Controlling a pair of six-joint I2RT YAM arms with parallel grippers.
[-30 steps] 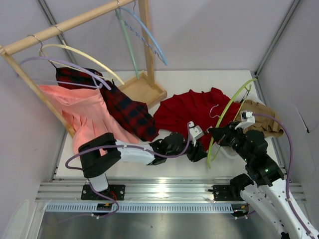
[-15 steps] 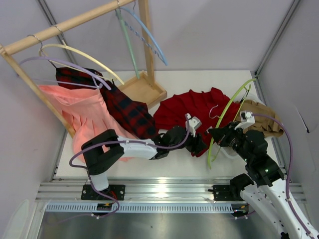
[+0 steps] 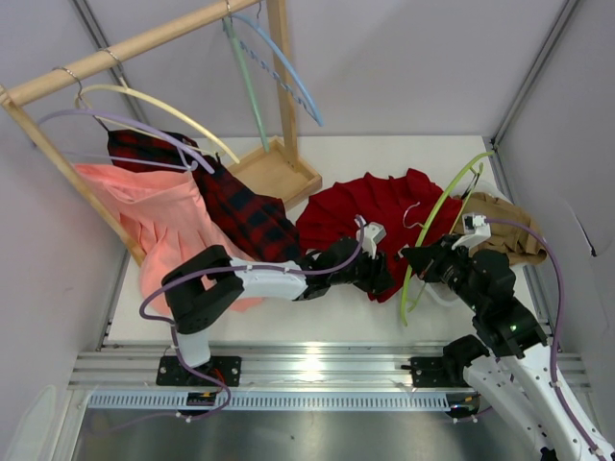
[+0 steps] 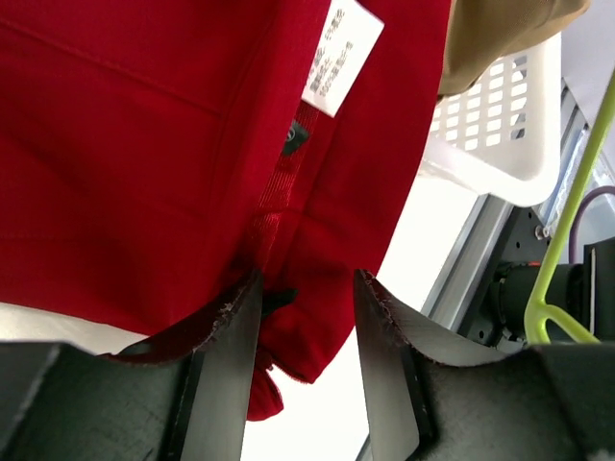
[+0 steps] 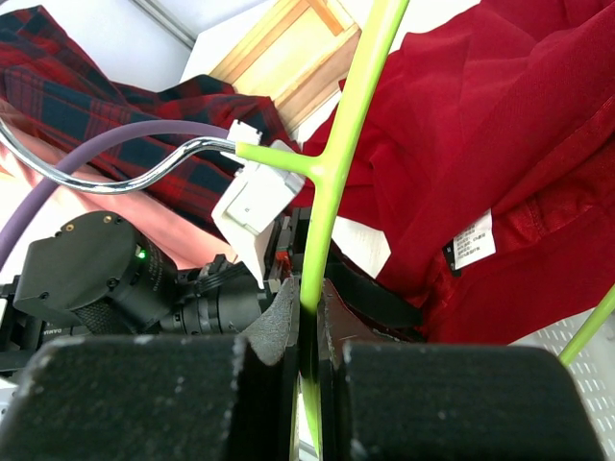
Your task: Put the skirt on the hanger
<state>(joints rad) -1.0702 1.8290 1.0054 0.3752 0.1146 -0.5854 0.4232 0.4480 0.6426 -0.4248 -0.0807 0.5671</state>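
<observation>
Left gripper [image 4: 306, 293]: jaws parted; deep-red skirt [image 4: 144, 134] hem between them
Right gripper [image 5: 307, 312]: clamped on lime hanger [image 5: 348, 115]; hanger tilted beside skirt
Skirt: spread on table [image 3: 384, 154]; right edge near white basket [image 4: 500, 154]

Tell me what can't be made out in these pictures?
Left wrist view: print on the white label of the deep-red pleated fabric skirt, too small.
Right wrist view: ends of the thin lime-green plastic hanger, cut off by the edges.
Top view: tan cloth at right, partly hidden by the right arm.
</observation>
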